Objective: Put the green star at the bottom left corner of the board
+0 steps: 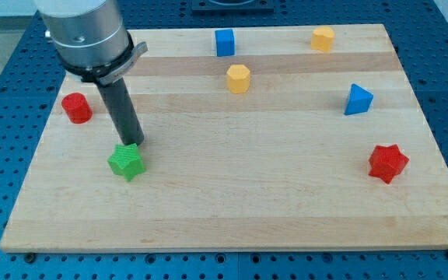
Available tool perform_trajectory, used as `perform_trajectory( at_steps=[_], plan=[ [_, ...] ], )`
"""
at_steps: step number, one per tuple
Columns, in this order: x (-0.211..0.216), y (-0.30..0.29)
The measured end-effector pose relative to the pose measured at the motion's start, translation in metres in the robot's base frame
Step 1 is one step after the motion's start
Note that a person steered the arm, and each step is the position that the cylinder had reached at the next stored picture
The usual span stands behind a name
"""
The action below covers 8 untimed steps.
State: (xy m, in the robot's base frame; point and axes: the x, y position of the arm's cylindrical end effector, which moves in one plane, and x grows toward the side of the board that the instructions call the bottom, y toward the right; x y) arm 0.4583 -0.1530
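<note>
The green star (pixel 125 163) lies on the wooden board (pixel 232 202) at the view's left, about midway between the board's top and bottom edges. My tip (pixel 133 145) stands at the star's upper right edge, touching or almost touching it. The dark rod rises from there to the grey arm body at the view's top left.
A red cylinder (pixel 76 107) sits at the left edge, above the star. A blue cube (pixel 224 42) and a yellow block (pixel 323 38) sit near the top edge. A yellow hexagonal block (pixel 239 78), a blue triangular block (pixel 357 100) and a red star (pixel 387 162) lie further right.
</note>
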Motion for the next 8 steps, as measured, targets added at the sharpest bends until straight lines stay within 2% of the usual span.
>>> perform_trajectory(
  at_steps=[2,3,4,6,8],
  plan=[
    [0.007,0.048],
    [0.014,0.046],
    [0.037,0.030],
    [0.037,0.016],
    [0.039,-0.026]
  ],
)
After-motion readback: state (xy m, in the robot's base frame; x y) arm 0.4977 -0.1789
